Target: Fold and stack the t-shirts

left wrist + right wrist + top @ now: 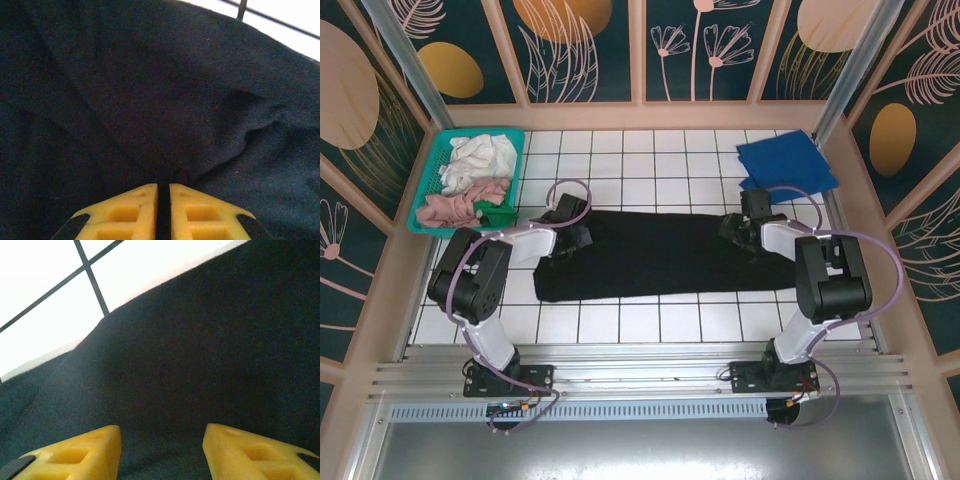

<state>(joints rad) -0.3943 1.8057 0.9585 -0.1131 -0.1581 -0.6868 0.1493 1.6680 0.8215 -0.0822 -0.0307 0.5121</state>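
Left gripper (163, 186): jaws together, clamped on a pinch of the large plain black cloth t-shirt (660, 255), with creases converging into the gap. Probably gripping that end for a fold.

Between the two sets of jaws: black shirt flat on the white tiled table (650, 165), long axis left-right, spanning jaw to jaw. Collar end not discernible.

Right gripper (162, 432): jaws apart, holding nothing, cloth directly beneath, hem just beyond the tips. Likely poised for the matching end.

Beyond the right jaws, slightly right: folded royal-blue cloth t-shirt (785, 165), apart from the black one, presumably the stack base.
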